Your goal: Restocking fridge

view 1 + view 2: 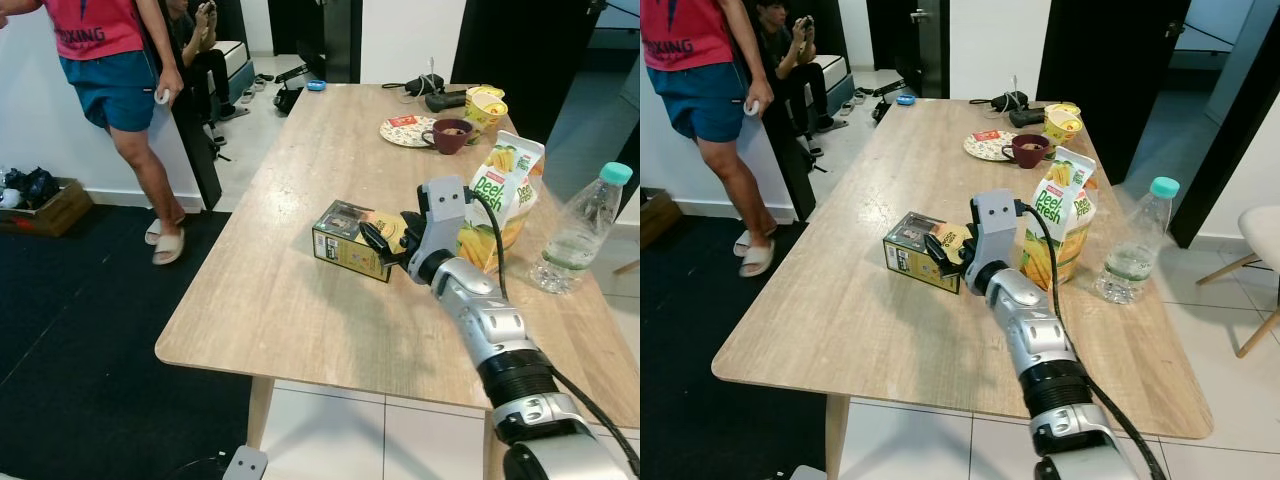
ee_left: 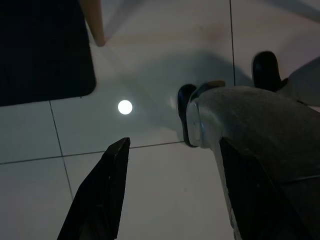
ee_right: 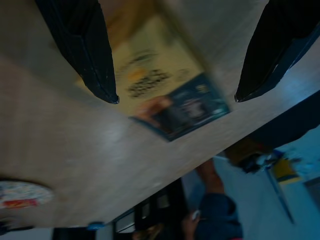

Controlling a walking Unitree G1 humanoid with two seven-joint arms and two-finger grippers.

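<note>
Tiled room, dark rug at the left, a long pale wooden worktop (image 1: 300, 300) in front. Nearest on it, the right end effector (image 1: 385, 235) reaching over a small yellow carton (image 1: 350, 240), black fingers spread apart, one to each side of the box in the right wrist view and, as far as that blurred view allows, not yet pressing on it. Probably light and stiff cardboard, printed faces a little slick, corners easy to crush; best taken across the two long side walls, low and square, with modest squeeze. Left end effector (image 2: 170, 200) hanging idle over the floor tiles, fingers apart. Just beyond the carton, a tall juice pack (image 1: 505, 195); near it a clear water bottle (image 1: 580, 232). Farther off, a maroon cup (image 1: 450, 134), a plate (image 1: 400, 130) and a yellow cup (image 1: 487, 104). Past the worktop's left edge, a person (image 1: 120, 90) standing in sandals.
</note>
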